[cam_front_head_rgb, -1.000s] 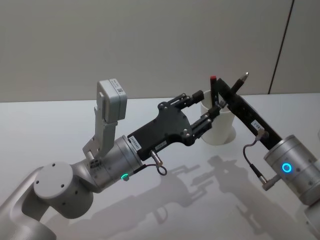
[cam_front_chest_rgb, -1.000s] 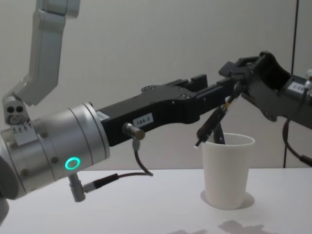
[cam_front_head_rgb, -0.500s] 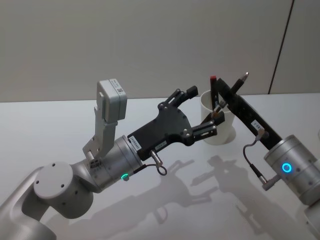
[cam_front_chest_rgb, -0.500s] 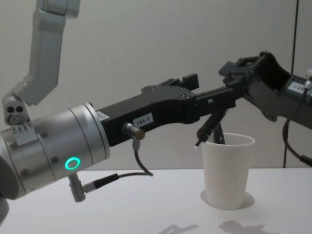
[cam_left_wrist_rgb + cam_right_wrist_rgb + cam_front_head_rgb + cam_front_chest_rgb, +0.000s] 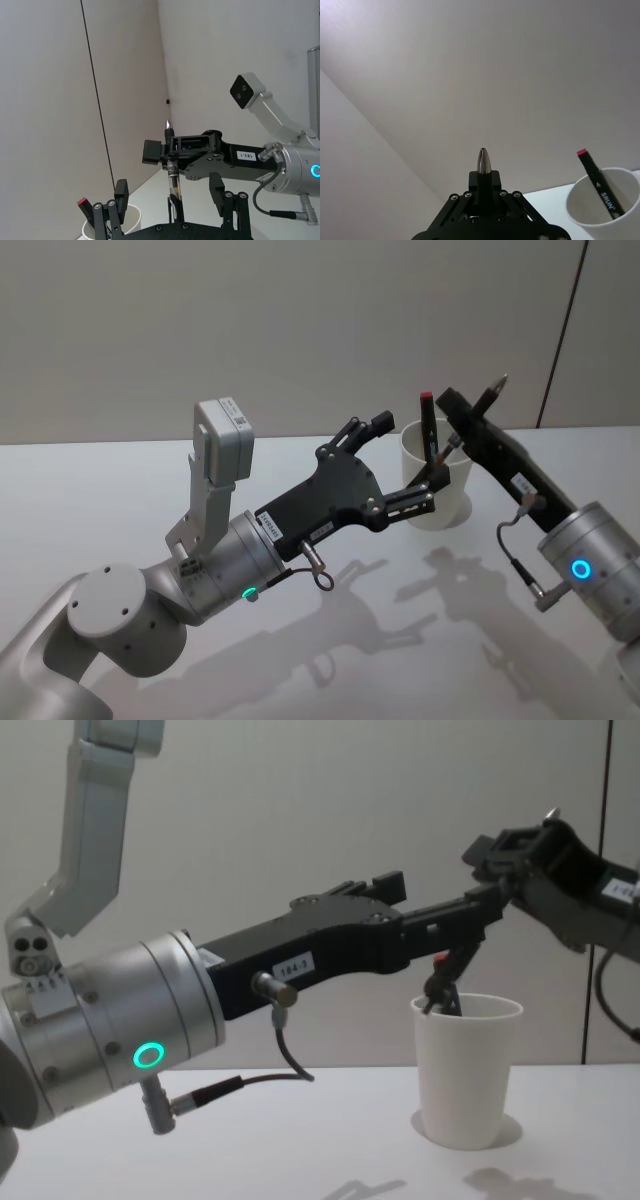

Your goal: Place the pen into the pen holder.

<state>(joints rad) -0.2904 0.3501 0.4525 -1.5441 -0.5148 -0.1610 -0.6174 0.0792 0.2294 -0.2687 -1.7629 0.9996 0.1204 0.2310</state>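
The pen is a dark pen with a silver tip, and my right gripper is shut on it. It slants tip-up, and its lower end hangs at the rim of the pen holder, a white paper cup. My left gripper stands open just left of the cup, one finger on each side of the pen without touching it. In the right wrist view the pen's tip pokes out above the right gripper, with the cup beyond it.
A black marker with a red cap leans inside the cup. The white table spreads to the left and front of the cup. A plain wall stands behind it.
My left gripper opened and let go of the pen. The right gripper has shifted to the right with the pen, bringing its lower end to the cup's mouth.
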